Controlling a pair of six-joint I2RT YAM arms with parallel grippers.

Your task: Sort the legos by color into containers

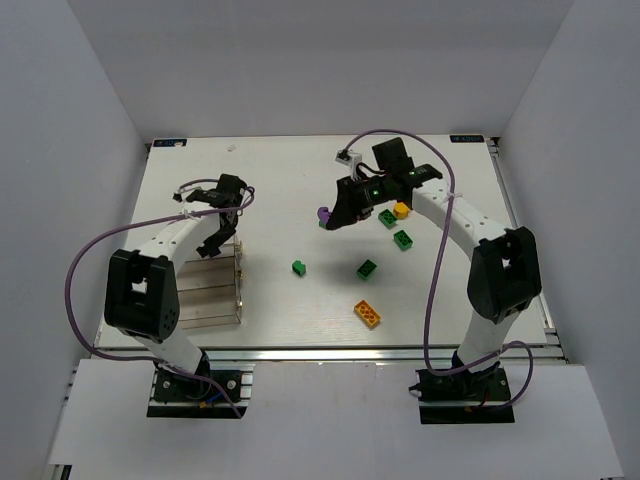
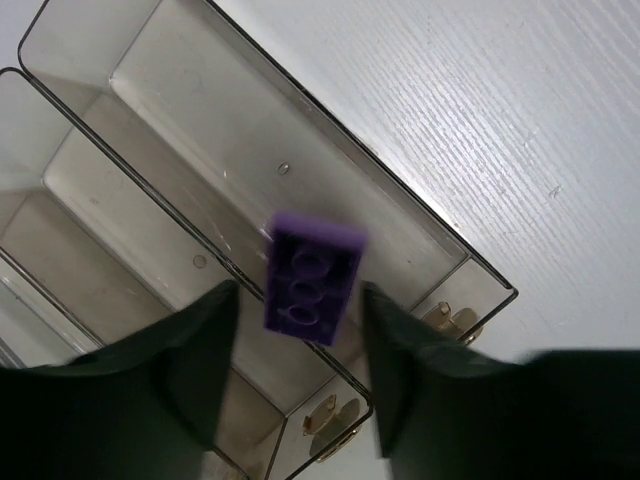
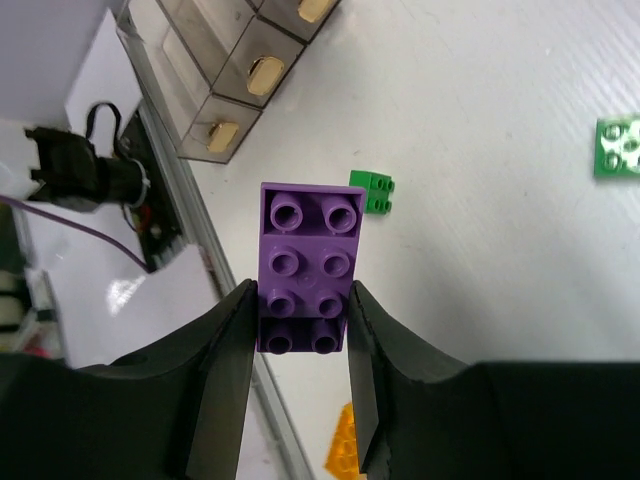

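Purple brick [image 3: 308, 262] sits clamped between the right gripper's [image 3: 300, 295] fingers, above the table [image 1: 290, 190]. The left gripper [image 2: 297, 295] hangs spread wide over the clear bins [image 2: 150, 100]. A second purple brick [image 2: 312, 275] shows between its fingers, touching neither, over the wall between two bins. Green bricks [image 1: 367, 268] and a flat orange brick [image 1: 368, 313] lie loose on the table.

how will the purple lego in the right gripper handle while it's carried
The purple brick looks like rigid moulded plastic, so it should not flex or crush. The right gripper pinches only one end, on smooth side walls, so it may pivot or slip if jolted.
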